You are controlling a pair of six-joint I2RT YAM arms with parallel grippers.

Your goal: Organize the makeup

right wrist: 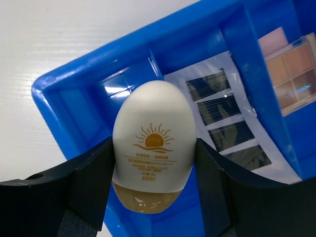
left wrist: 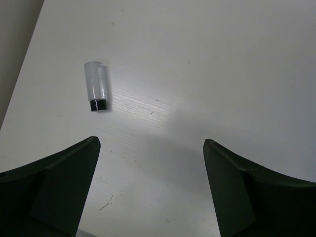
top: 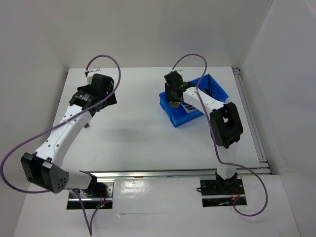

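My right gripper (right wrist: 154, 148) is shut on the white egg-shaped sunscreen bottle with a tan base (right wrist: 154, 143) and holds it over the near-left compartment of the blue tray (right wrist: 64, 94). In the top view the right gripper (top: 174, 96) hangs over the tray's (top: 215, 85) left end. A dark rectangular eyeshadow palette (right wrist: 224, 121) lies in the tray's middle compartment. A pink/tan compact (right wrist: 291, 66) lies in the compartment beyond it. My left gripper (left wrist: 150, 168) is open and empty above bare table. The brushes are not clearly visible.
A small clear vial with a black cap (left wrist: 96, 86) lies on the white table ahead and left of the left gripper. White walls enclose the table on three sides. The left arm (top: 94, 96) reaches to the far left.
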